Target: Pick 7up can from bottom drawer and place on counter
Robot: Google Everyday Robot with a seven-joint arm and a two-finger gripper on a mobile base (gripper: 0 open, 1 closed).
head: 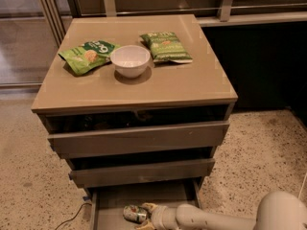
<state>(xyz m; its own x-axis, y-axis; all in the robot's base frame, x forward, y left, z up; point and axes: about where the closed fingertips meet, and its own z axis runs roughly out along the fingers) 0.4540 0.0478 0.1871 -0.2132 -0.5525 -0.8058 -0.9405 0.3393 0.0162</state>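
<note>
The 7up can (134,213) lies on its side on the floor of the pulled-out bottom drawer (115,197), near the frame's lower edge. My gripper (146,215) is down in that drawer at the can's right end, and my white arm reaches in from the lower right. The fingers appear to straddle the can's right end. Above the drawers lies the glossy beige counter (172,87).
On the counter stand a white bowl (130,60) and two green snack bags (88,55) (165,47). The two upper drawers (139,138) stand slightly open. A dark wall lies to the right, speckled floor (259,152) around the cabinet, and a cable at lower left.
</note>
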